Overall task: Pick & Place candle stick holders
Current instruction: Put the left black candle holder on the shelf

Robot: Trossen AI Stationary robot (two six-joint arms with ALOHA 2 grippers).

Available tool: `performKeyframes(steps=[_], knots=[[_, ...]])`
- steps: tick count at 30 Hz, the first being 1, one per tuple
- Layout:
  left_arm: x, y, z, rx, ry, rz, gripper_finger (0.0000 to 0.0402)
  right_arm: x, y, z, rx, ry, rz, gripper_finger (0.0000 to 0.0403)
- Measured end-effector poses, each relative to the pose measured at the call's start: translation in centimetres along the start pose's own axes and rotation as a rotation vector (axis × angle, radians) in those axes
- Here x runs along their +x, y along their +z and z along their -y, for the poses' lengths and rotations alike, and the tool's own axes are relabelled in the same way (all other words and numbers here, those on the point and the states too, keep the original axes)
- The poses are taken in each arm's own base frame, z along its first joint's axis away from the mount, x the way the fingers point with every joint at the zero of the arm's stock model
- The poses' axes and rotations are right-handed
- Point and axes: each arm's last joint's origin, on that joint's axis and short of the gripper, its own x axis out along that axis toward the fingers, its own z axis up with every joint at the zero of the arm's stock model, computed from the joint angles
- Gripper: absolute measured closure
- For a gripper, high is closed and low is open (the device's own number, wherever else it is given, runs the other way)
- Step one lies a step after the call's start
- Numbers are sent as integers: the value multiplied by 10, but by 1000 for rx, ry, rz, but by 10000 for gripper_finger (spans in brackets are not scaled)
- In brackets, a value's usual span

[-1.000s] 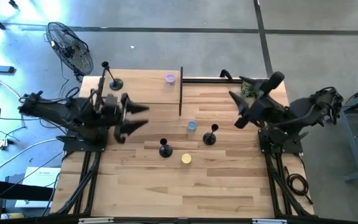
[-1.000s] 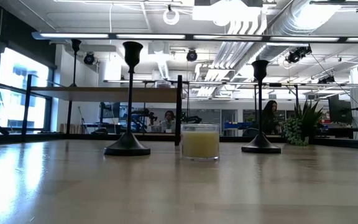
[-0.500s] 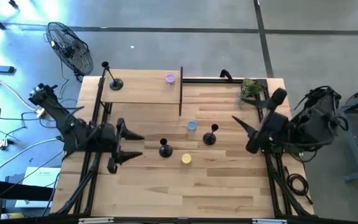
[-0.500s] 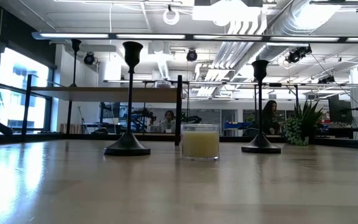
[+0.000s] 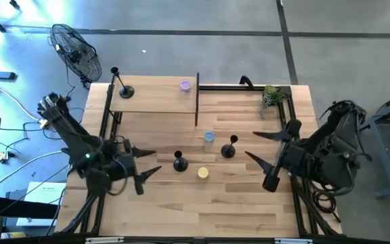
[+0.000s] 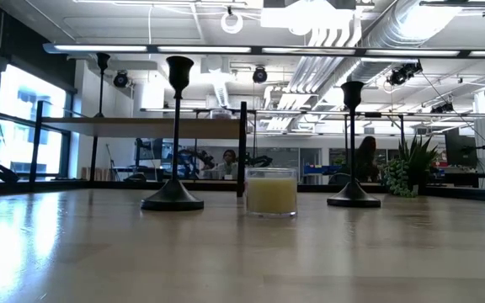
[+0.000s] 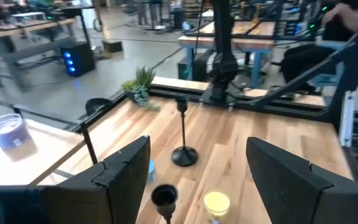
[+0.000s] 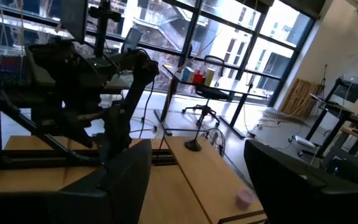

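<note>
My left fingers (image 5: pixel 149 161) released — at 9 o'clock of the desk (image 5: pixel 202 203) | right fingers (image 5: pixel 261 145) released — at 3 | two candle stick holders (image 5: pixel 180 162) mid-desk | third (image 5: pixel 124 89) at 11

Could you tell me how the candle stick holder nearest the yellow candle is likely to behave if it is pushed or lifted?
The candle stick holder would probably tip if pushed high: its thin stem is tall above a small round base. It looks rigid, so a stem grip should hold. The yellow candle stands close, so a sideways shove might knock it.

No readable text shows in any view. No label, brand, number or sign can be made out.
</note>
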Motion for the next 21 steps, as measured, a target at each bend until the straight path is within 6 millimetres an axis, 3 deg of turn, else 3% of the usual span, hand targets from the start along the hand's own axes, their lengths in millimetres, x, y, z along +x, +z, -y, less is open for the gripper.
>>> performKeyframes(steps=[13,21], knots=[[33,-63,43,-108,198,32,140,-1,-1,-2,-118,8,1,151],[67,-101,51,-175,281,7,140,-5,2,1,-183,61,17,151]])
